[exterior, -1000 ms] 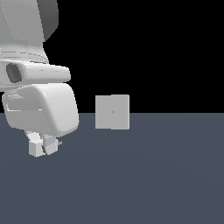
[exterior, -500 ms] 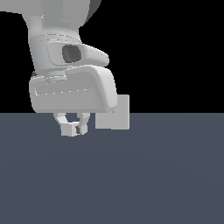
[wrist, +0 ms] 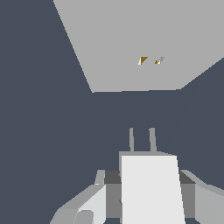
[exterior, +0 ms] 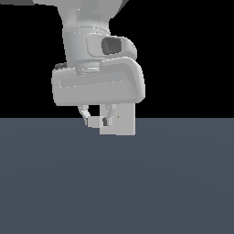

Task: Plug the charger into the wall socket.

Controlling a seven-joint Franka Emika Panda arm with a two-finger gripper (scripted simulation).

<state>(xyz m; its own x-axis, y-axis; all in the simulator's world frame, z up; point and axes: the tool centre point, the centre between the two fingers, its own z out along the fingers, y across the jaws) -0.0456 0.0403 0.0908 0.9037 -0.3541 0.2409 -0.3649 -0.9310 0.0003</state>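
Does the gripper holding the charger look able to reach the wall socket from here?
Probably yes. The gripper holds the charger with its prongs pointing toward the wall socket, and only bare floor shows between them; the slots sit slightly off the prongs' line.

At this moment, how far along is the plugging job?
Done: the gripper holds the charger off the floor, in front of the wall socket. In hand: its two prongs point toward the plate. Left: a gap remains in the wrist view, so lining up with the slots and pushing in.
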